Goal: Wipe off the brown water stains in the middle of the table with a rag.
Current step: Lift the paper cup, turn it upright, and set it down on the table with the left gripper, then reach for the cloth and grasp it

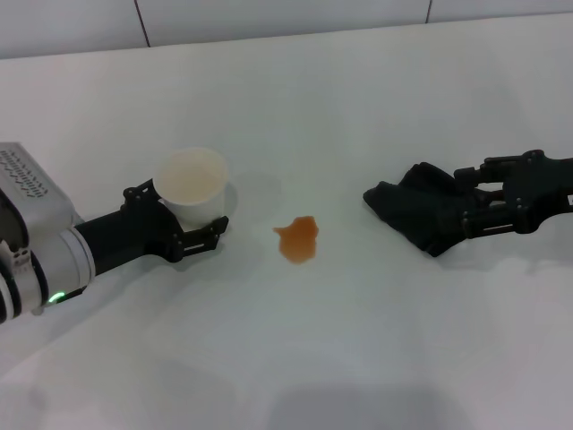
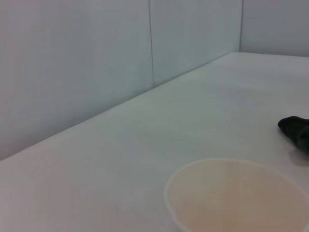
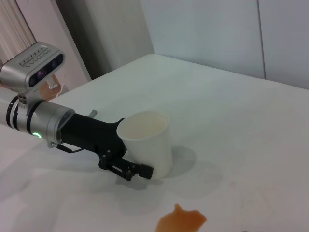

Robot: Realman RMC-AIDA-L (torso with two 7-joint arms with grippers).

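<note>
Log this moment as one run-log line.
left gripper: open around paper cup | right gripper: on rag, grip unclear | brown water stains: unwiped, between them on table

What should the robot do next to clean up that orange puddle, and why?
Probably slide the rag toward the brown water stains. The right claw is already at the rag, which lies on the table apart from the stain, so nothing has been wiped yet. The left claw is around the paper cup, standing clear on the stain's other side.

Head view down over table (image 1: 376, 358), wrist views low, sharing cup (image 1: 191, 186)
</note>
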